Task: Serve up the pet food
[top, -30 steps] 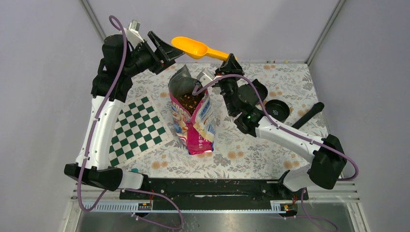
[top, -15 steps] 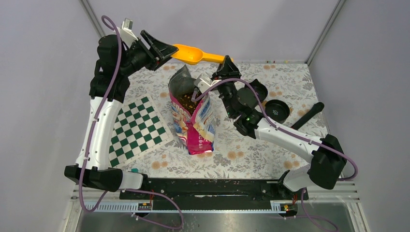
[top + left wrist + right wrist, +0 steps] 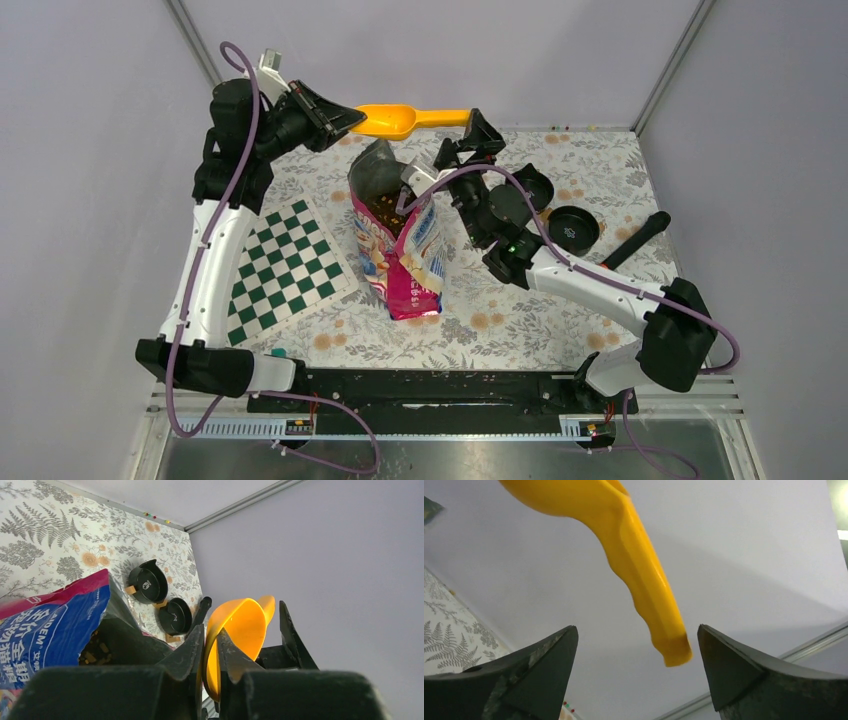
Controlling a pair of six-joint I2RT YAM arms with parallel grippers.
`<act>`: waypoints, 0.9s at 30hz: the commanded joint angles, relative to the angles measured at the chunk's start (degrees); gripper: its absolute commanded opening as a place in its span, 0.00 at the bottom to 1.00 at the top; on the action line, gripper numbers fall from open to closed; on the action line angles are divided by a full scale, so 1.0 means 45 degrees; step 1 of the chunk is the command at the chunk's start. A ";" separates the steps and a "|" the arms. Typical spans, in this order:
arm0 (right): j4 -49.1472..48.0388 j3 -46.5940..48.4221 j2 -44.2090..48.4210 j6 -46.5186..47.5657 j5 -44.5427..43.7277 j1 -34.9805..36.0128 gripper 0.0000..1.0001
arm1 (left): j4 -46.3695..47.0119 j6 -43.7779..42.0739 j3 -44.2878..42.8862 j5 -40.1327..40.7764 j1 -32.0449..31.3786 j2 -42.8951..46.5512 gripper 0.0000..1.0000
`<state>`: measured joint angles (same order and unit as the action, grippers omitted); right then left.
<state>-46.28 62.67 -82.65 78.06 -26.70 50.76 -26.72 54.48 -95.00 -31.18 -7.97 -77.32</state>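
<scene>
- My left fingers (image 3: 341,118) are clamped on the thin wall of the orange scoop (image 3: 400,118), at the rim of its cup. The wrist view shows the plastic pinched flat between them.
- Gripping the rim holds the scoop roughly level and leaves the whole handle sticking out away from me, free for the other arm.
- My right fingers (image 3: 463,137) stand wide apart. The tip of the handle hangs in the gap between them, touching neither side, so the left grip alone carries the scoop.
- I judge this to be a hand-over at its midpoint: one end is held firmly and the other end is unclaimed.
- The pet food (image 3: 385,207) sits inside the open bag (image 3: 405,250), below and between my two sets of fingers. It is a loose brown mass near the mouth.
- The bag stands upright on the bench (image 3: 500,310) with its top spread open, which lets a scoop go straight down into it.
- The scoop's cup looks empty, so no pet food has been served yet.
- Two black bowls (image 3: 147,584) wait on the bench beyond the bag, nearer my right fingers than my left, and I see no pet food in them.
- A chessboard (image 3: 285,265) lies flat below my left fingers, clear of the bag.
</scene>
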 commanded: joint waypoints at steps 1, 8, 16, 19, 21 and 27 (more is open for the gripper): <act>-0.0189 0.0698 0.0354 -0.1998 -0.0605 0.0111 0.99 | 0.1514 0.0143 -0.0137 -0.0260 -0.0008 0.0645 0.00; 0.4194 0.1457 0.1123 -0.4782 -0.0851 -0.0345 0.99 | 0.1738 -0.0089 0.0107 0.2361 0.0139 0.1342 0.00; 0.9911 0.2865 0.2707 -1.1756 0.1137 -0.2016 0.99 | 0.3483 0.0057 0.1628 0.4662 0.0144 0.2715 0.00; 1.2010 0.3703 0.3291 -1.4739 0.3883 -0.3077 0.99 | 0.3680 -0.0125 0.1513 0.4118 0.0145 0.2588 0.00; 1.3048 0.4457 0.3294 -1.6664 0.5555 -0.3760 1.00 | 0.3896 -0.0148 0.1515 0.3582 0.0147 0.2484 0.00; 1.4192 0.6175 0.2547 -2.1992 1.1481 -0.5470 0.99 | 0.4839 0.0118 0.1595 0.2158 0.0131 0.2243 0.00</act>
<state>12.40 86.28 -69.58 0.97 3.66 29.45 -12.56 54.06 -87.88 -16.45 -7.53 -66.92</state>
